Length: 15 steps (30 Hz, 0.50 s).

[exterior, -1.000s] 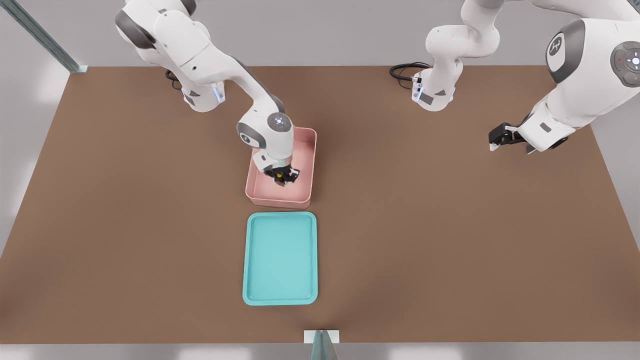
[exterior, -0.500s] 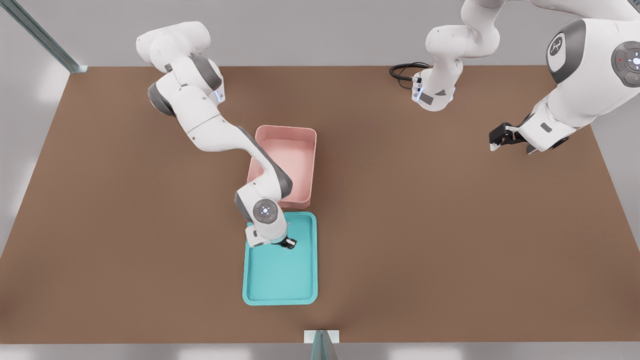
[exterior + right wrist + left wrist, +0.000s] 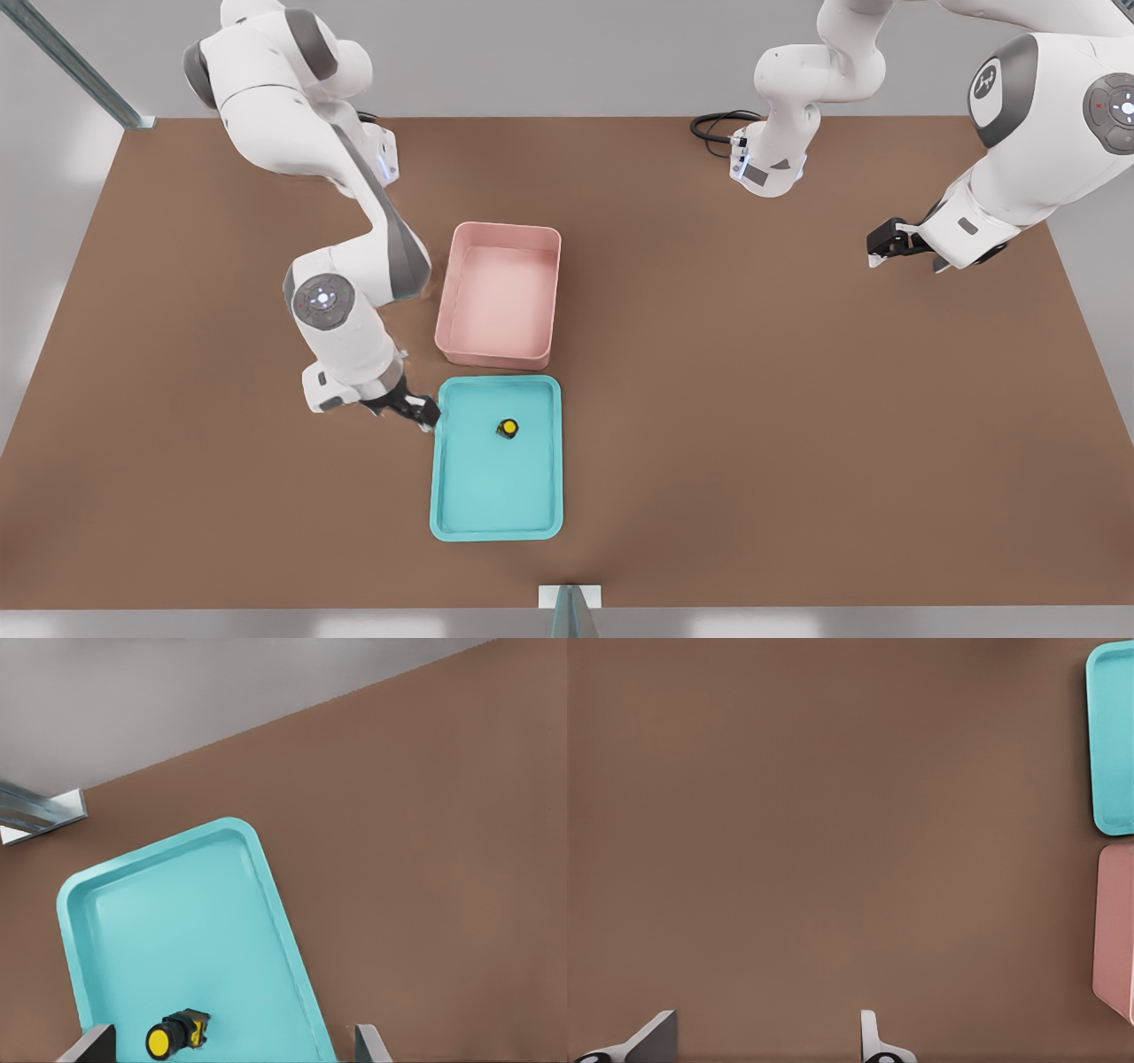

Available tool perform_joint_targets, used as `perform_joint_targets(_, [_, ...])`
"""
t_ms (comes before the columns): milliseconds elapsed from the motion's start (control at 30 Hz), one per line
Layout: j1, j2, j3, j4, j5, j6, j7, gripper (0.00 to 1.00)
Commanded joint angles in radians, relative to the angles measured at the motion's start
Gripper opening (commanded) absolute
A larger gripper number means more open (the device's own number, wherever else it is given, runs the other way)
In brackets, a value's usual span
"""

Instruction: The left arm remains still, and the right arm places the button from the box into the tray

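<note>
The front view looks steeply down on the whole table (image 3: 797, 399) from its near edge. The right wrist view rides close behind the gripper (image 3: 416, 412), at nine o'clock of the tray (image 3: 452, 496), facing it; both wrist views share that tray.

White jointed right arm (image 3: 354, 221), grey joint panels, black gripper (image 3: 409, 408)

tbl (image 3: 797, 399): brown, flat | on it: pink box (image 3: 461, 350), teal tray (image 3: 443, 496) just beside | gripper (image 3: 418, 413) above tray edge
</note>
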Motion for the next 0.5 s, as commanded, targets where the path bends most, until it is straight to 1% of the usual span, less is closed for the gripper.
perform_joint_targets(0, [-0.060, -0.118, -0.026, -0.041, 0.046, -0.202, -0.678, 1.00])
perform_joint_targets(67, [-0.111, -0.229, -0.058, -0.043, 0.052, -0.333, -0.731, 1.00])
perform_joint_targets(100, [-0.135, -0.255, -0.075, -0.043, 0.055, -0.356, -0.732, 1.00])
perform_joint_targets(167, [-0.140, -0.253, -0.083, -0.037, 0.074, -0.356, -0.744, 1.00])
perform_joint_targets(267, [-0.141, -0.170, -0.083, 0.074, 0.071, -0.385, -0.746, 1.00])
perform_joint_targets(467, [-0.141, -0.164, -0.084, 0.074, 0.066, -0.383, -0.748, 1.00])
